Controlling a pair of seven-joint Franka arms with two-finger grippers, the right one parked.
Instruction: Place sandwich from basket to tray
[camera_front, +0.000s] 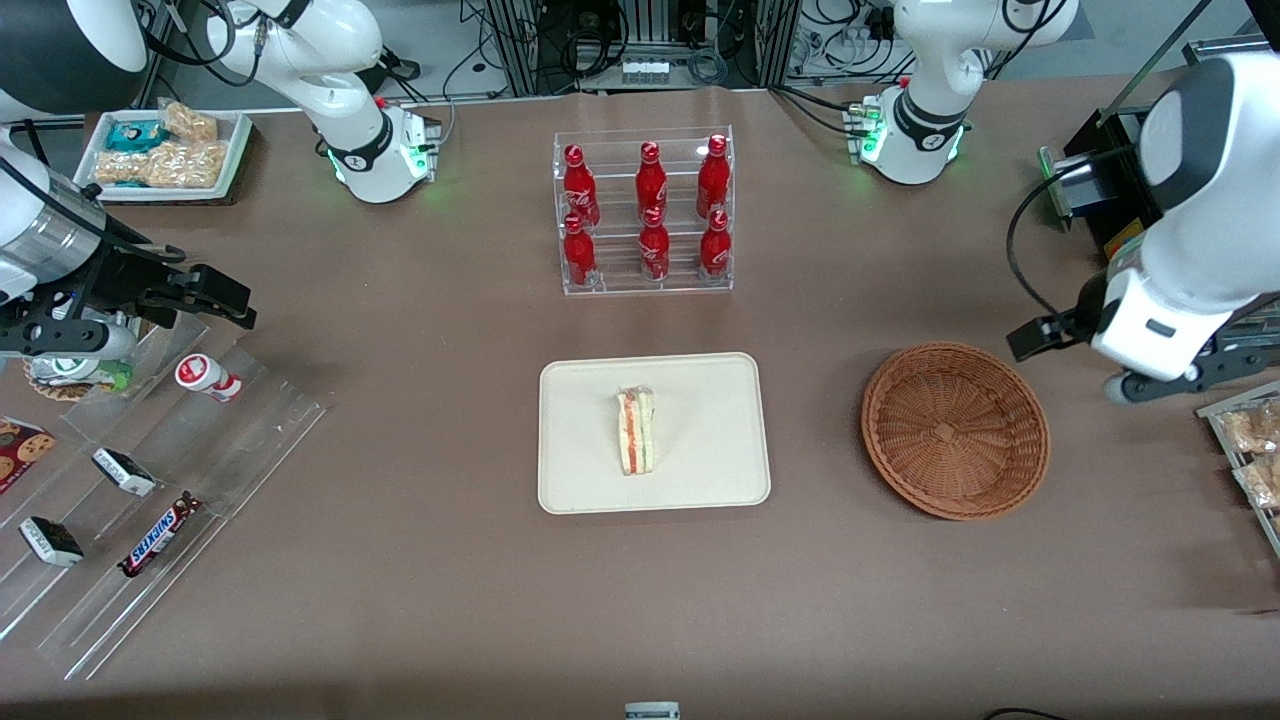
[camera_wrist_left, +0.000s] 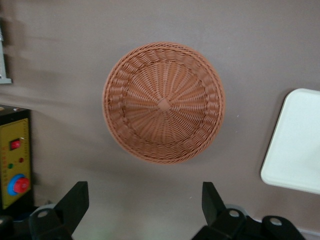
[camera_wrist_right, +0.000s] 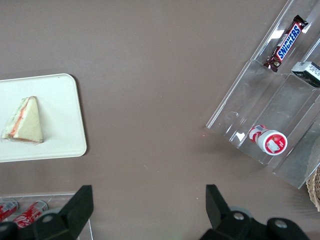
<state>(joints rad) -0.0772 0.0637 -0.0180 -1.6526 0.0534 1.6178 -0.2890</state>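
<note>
The sandwich (camera_front: 636, 432) lies on the cream tray (camera_front: 700, 480) in the middle of the table, its red, yellow and green layers turned up; the right wrist view shows the sandwich (camera_wrist_right: 25, 121) on the tray (camera_wrist_right: 57, 100) too. The wicker basket (camera_front: 955, 430) sits beside the tray toward the working arm's end and holds nothing. My gripper (camera_front: 1035, 338) hangs above the table at the basket's edge, on the working arm's side. In the left wrist view the gripper (camera_wrist_left: 144, 195) is open and holds nothing, with the basket (camera_wrist_left: 164, 102) and a corner of the tray (camera_wrist_left: 295, 145) below.
A clear rack of red bottles (camera_front: 645, 215) stands farther from the camera than the tray. A stepped clear display with snack bars (camera_front: 160, 535) lies toward the parked arm's end. A yellow-and-black box (camera_wrist_left: 14, 160) and bagged snacks (camera_front: 1255, 450) sit near the working arm.
</note>
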